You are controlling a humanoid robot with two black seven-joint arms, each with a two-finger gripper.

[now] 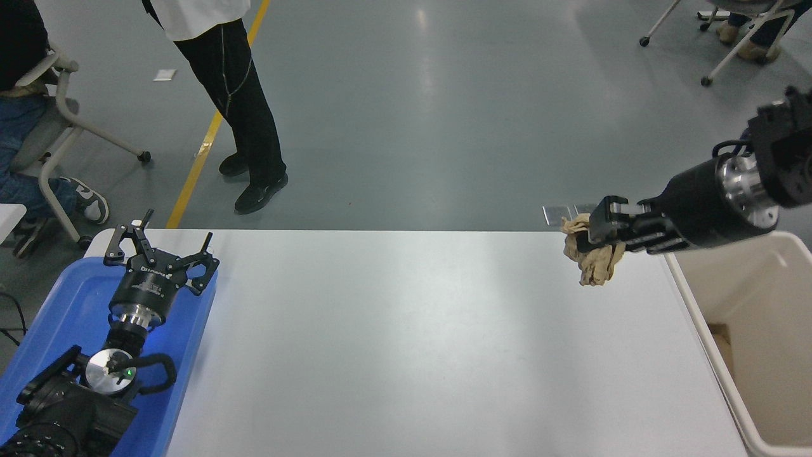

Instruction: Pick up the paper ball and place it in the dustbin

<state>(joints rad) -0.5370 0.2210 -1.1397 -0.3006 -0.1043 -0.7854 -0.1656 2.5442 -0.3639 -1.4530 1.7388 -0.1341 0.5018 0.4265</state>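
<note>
Head view shows my right gripper (593, 236) squeezed tight on the paper ball (593, 260), up above the table's (393, 330) far right corner. I should swing right over the dustbin (755, 304), then let go.

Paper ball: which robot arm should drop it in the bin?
Right. Its tool already holds the paper ball up beside the dustbin. The left tool sits open over the blue tray, far across the table.
</note>
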